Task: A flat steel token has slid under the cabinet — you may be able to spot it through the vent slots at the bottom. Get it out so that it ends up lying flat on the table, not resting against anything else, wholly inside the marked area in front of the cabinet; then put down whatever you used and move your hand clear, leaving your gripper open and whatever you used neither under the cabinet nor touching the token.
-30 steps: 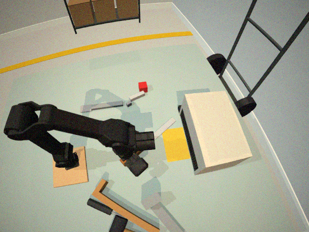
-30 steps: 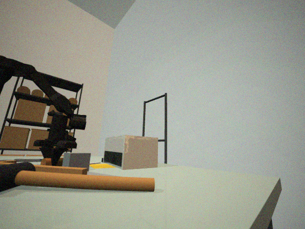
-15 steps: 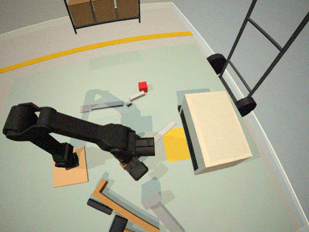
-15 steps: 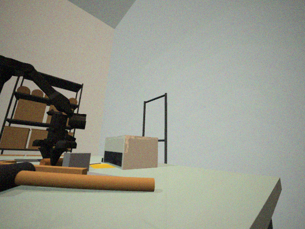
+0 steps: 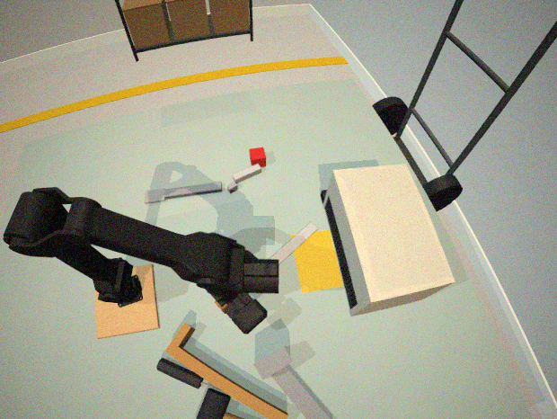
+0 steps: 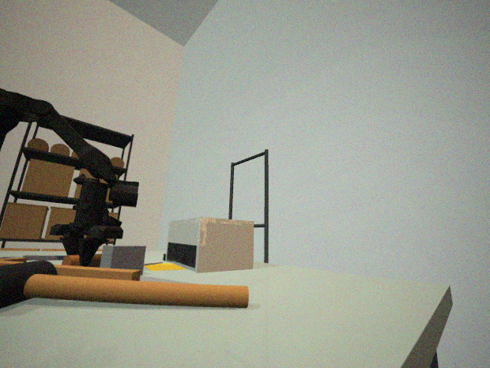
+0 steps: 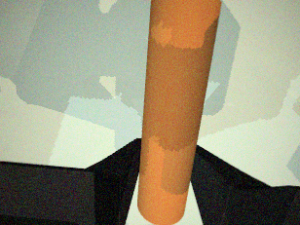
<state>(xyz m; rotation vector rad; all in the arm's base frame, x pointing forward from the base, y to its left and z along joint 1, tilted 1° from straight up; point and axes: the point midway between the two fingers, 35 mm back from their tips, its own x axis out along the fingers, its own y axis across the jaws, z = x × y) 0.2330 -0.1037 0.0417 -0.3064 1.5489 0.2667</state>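
While the black parallel-jaw gripper (image 5: 246,311) (image 6: 84,259) (image 7: 164,146) pinched a round orange handle (image 5: 220,305) (image 6: 73,260) (image 7: 177,96) between its fingers, a flat pale bar (image 5: 297,242), apparently the same tool's shaft, reached past the near corner of the yellow marked square (image 5: 317,262) (image 6: 163,267), its tip just short of the cream box-shaped cabinet (image 5: 392,229) (image 6: 225,245). Neither token nor any glint of steel showed; by the task it lay under the cabinet, behind the dark front slot (image 5: 340,252) (image 6: 181,255). Lining up the tool looked like the step in hand, with retrieval still ahead. Good work called for a level shaft, kept low, entering square to the cabinet's front edge and clear of the slot's end corners. Too steep an approach could have caught the upper lip or twisted the round handle in the grip; a hasty sweep might have shoved the token towards the back edge, so reaching beyond it before drawing slowly forward seemed wiser.
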